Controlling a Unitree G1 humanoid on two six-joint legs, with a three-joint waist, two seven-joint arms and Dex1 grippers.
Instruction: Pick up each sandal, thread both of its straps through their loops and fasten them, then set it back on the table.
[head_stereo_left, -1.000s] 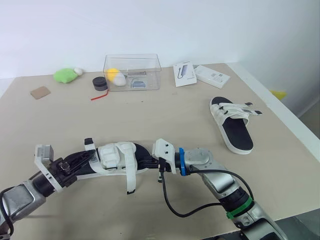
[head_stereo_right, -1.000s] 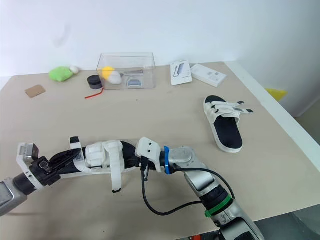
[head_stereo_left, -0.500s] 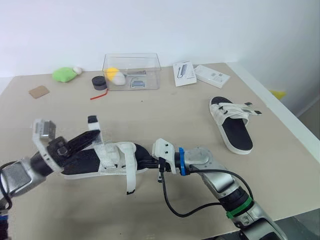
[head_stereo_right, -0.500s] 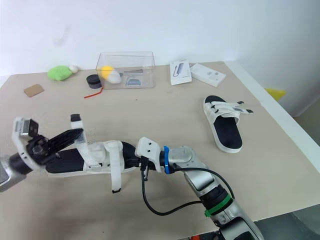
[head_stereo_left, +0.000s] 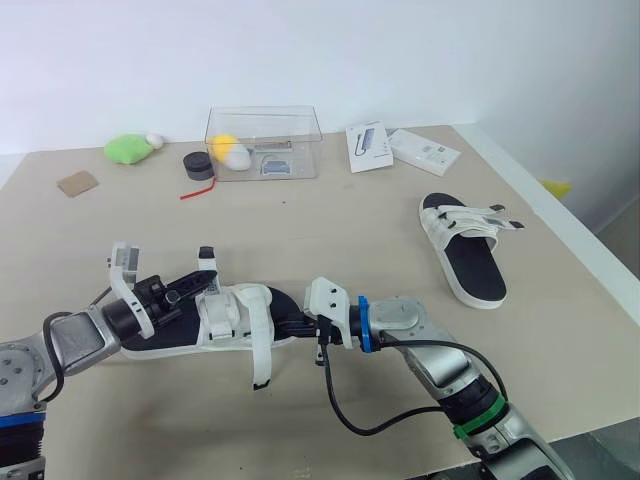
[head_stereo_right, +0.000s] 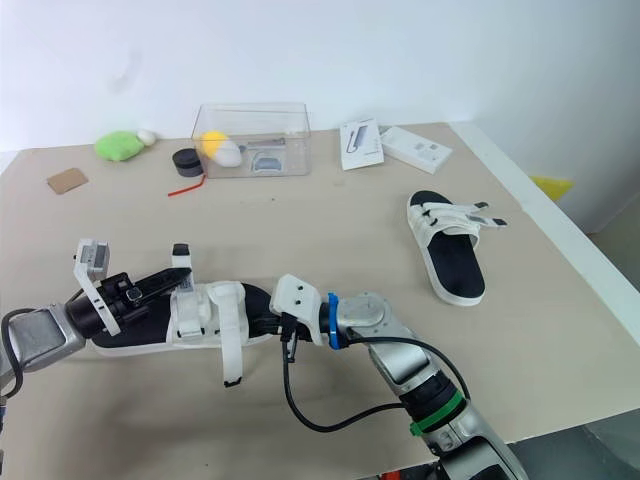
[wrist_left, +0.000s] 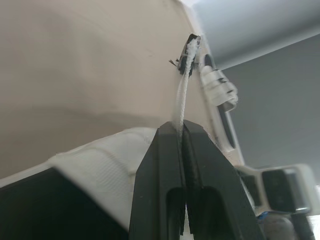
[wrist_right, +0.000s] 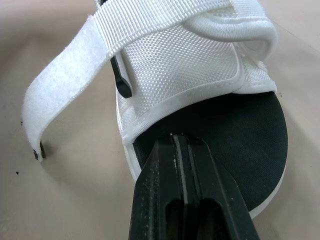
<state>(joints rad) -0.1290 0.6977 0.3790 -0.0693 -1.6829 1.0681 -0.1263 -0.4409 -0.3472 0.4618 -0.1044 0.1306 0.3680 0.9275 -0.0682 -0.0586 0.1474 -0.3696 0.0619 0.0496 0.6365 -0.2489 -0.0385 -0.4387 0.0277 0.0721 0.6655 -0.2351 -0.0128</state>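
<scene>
Left gripper (head_stereo_left: 203, 281) has swung inward, low, pinching sandal (head_stereo_left: 243, 318) strap (wrist_left: 182, 97)

sandal (head_stereo_left: 245, 305) end hidden, bin (head_stereo_left: 305, 150) items (head_stereo_left: 233, 153) perhaps toys

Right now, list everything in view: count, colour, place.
near sandal: 1, white-black, between the grippers.
far sandal: 1, white-black, table's right.
clear box: 1, transparent, far centre.
green plush: 1, green, far left.
black tub: 1, black, beside box.
brown card: 1, brown, far left.
white packages: 2, white, far right.
table: 1, beige, underneath.
left gripper: 1, black jaws shut on near sandal's strap.
right gripper: 1, black jaws shut on near sandal.
</scene>
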